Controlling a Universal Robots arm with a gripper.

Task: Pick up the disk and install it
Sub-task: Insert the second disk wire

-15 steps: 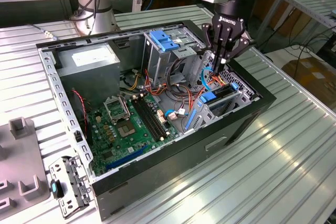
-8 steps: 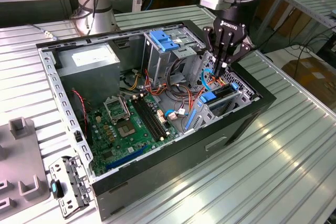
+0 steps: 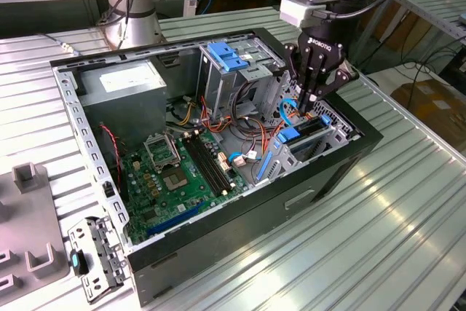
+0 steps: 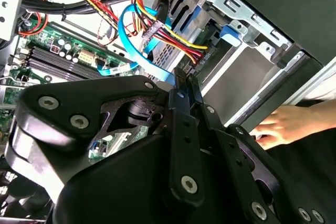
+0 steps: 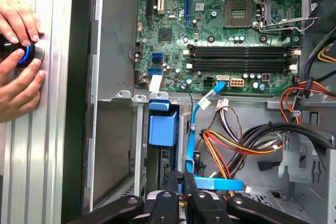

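The disk (image 3: 304, 135) stands on edge in the lower drive bay at the exterior view's right end of the open computer case (image 3: 218, 238). Its blue carrier rail (image 5: 163, 128) shows at the bay's mouth in the first wrist view. My gripper (image 3: 302, 109) hangs right over that bay, fingers pressed together, tips just above the disk's rear end. In both wrist views the black fingers (image 4: 185, 85) (image 5: 182, 182) are shut beside a blue data cable (image 5: 195, 129) and a bundle of red, yellow and orange wires (image 4: 168, 32). I cannot tell whether anything is pinched between the tips.
The green motherboard (image 3: 175, 176) covers part of the case floor. A grey power-supply box (image 3: 120, 81) and a tall cage with a blue bracket (image 3: 226, 56) stand at the back. A person's hands (image 5: 18, 51) rest on a blue knob outside the case wall. A loose bracket (image 3: 95, 256) lies on the table.
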